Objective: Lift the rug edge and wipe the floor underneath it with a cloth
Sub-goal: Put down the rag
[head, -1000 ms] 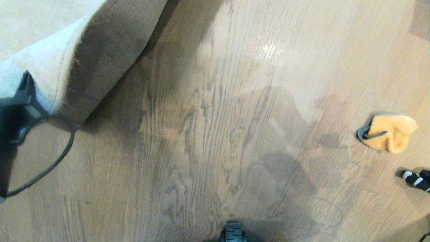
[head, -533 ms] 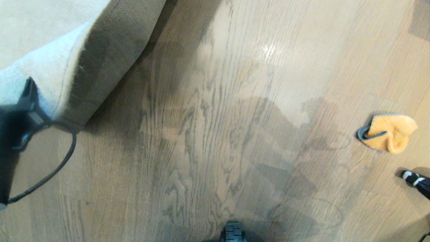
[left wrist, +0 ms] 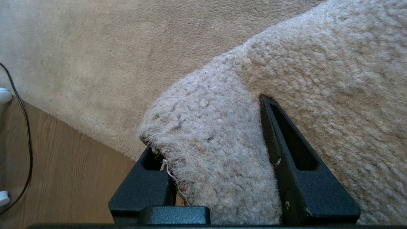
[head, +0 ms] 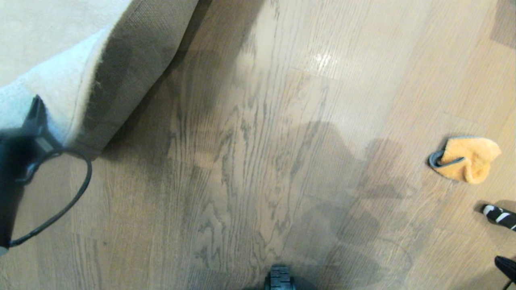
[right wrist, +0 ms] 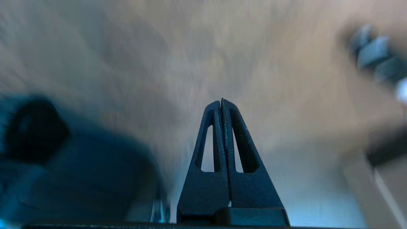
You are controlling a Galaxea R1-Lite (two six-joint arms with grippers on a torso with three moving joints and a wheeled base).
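The pale grey rug (head: 48,52) fills the far left of the head view. Its edge is lifted and curled over, so the tan woven backing (head: 133,68) faces out. My left gripper (left wrist: 206,127) is shut on that raised edge, with pile bulging between its black fingers (left wrist: 292,152). In the head view the left gripper (head: 24,137) shows at the left border. The orange cloth (head: 465,159) lies crumpled on the plank floor (head: 258,161), far right, with nothing touching it. My right gripper (right wrist: 222,102) is shut and empty above bare floor (right wrist: 222,47), away from the cloth.
A black-and-white striped object (head: 500,215) lies on the floor just below the cloth. A dark part of my right arm (head: 506,266) shows at the bottom right corner. A black cable (head: 60,201) loops from the left arm. My base (head: 280,280) shows at bottom centre.
The right arm has swung: its shadow on the floor has shifted and a dark part has come in at the bottom right corner. The left gripper still holds the rug edge up. The cloth is unmoved.
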